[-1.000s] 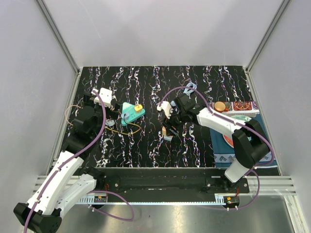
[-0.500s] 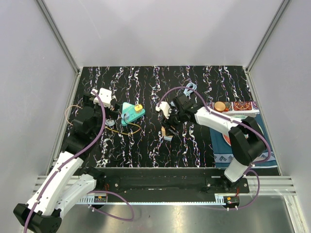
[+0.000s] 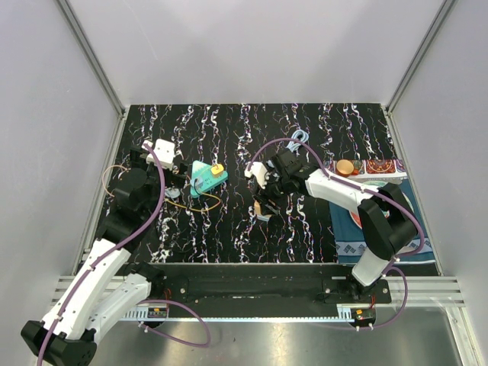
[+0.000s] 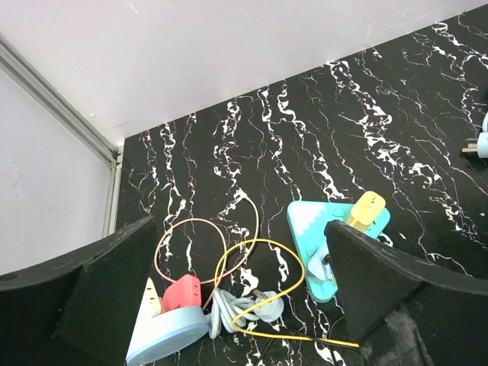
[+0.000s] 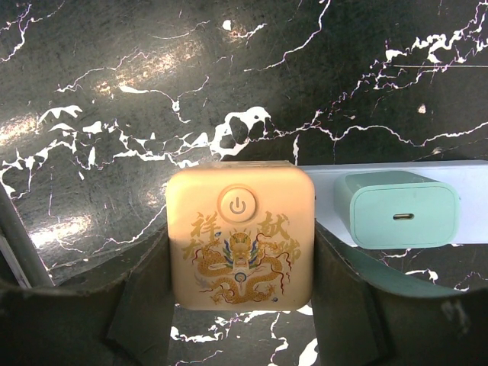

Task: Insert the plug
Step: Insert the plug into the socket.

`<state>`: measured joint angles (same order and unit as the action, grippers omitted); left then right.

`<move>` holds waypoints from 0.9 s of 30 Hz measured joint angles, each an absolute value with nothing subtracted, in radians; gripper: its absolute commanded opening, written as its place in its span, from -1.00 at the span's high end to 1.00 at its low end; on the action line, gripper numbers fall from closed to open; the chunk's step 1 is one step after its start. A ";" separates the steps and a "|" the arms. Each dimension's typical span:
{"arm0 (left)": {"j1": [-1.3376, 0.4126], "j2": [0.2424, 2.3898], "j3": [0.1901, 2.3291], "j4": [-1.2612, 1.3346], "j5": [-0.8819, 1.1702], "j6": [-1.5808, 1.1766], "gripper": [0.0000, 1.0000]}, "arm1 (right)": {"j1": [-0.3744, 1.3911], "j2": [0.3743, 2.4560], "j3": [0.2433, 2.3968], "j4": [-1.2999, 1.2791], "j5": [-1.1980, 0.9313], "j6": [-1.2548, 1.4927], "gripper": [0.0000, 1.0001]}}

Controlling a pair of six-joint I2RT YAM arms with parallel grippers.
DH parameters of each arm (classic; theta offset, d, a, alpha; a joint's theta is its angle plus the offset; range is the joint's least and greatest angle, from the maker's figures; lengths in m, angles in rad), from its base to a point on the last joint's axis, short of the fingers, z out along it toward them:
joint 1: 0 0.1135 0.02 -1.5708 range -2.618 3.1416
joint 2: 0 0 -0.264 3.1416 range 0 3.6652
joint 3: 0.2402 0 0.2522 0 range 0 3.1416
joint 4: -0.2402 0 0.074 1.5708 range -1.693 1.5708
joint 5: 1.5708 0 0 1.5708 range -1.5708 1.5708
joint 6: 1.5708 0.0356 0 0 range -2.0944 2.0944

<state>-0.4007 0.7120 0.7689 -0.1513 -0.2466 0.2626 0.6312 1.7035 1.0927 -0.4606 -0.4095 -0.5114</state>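
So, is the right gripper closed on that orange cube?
Shut on it: fingers of the right gripper press both sides of the orange dragon-print cube.

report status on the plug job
Left gripper open, hovering over teal triangular power strip. Right gripper shut on peach dragon-print cube. Close beside it, mint green charger; nothing else crowding.

The peach, dragon-printed square plug sits just beside a mint charger.
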 measured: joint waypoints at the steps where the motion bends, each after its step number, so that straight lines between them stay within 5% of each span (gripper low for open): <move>1: -0.401 0.712 0.767 -0.149 -0.247 0.263 -0.98 | 0.631 1.699 1.093 -0.461 -0.410 -0.512 1.00; 11: -0.401 0.712 0.759 -0.140 -0.247 0.265 -0.98 | 0.631 1.713 1.093 -0.461 -0.410 -0.510 0.99; 14: -0.401 0.712 0.759 -0.139 -0.247 0.265 -0.98 | 0.631 1.713 1.094 -0.462 -0.409 -0.508 0.64; 19: -0.401 0.712 0.759 -0.139 -0.247 0.265 -0.98 | 0.633 1.707 1.126 -0.495 -0.405 -0.507 -0.29; 27: -0.401 0.707 0.759 -0.139 -0.247 0.266 -0.98 | 0.627 1.723 1.227 -0.724 -0.344 -0.447 -0.91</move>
<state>-0.4007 0.7074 0.7586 -0.1390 -0.2470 0.2665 0.6273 1.7233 1.2266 -0.7242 -0.3443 -0.4473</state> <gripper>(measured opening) 0.987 0.897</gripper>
